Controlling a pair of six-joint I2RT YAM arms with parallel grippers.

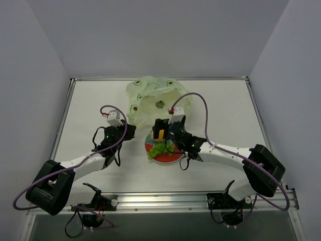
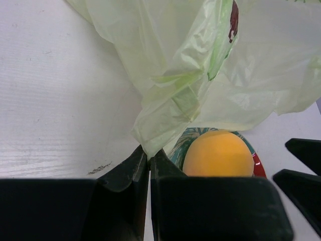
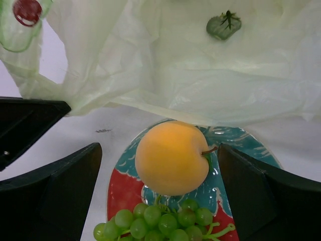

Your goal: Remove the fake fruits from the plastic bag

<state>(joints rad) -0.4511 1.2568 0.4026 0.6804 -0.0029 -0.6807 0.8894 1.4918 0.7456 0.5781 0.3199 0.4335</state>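
White table [image 1: 90,110] and pale walls fill the scene from above. We see the plastic bag [image 1: 150,93] lying at the far middle of the table, wider from left to right than from near to far. Its open side seems turned toward the arms. It is pale green, crinkled and half transparent, with small avocado pictures printed on it. Its near edge ends at the far rim of the plate [image 1: 170,158].

The left gripper [image 2: 149,153] has its fingers pressed together on a folded strip of the bag's edge, which comes up from between the tips. The right gripper [image 3: 158,150] stands with its fingers wide apart over the plate, one on each side of the orange-yellow fruit [image 3: 172,158]. We see a gap on both sides, and it holds nothing. This fruit is round and matt and rests on the teal far part of the plate. Its short brown stem points toward the right-hand finger in the wrist view. Just nearer to us lies the grape bunch [image 3: 160,221], light green, stretched across the plate from left to right.

A dark green fruit [image 3: 223,25] is inside the bag. We see it only through the plastic, so its shape is not clear. The lower picture edge cuts off the grapes, and from above the right gripper covers most of the orange-yellow fruit.
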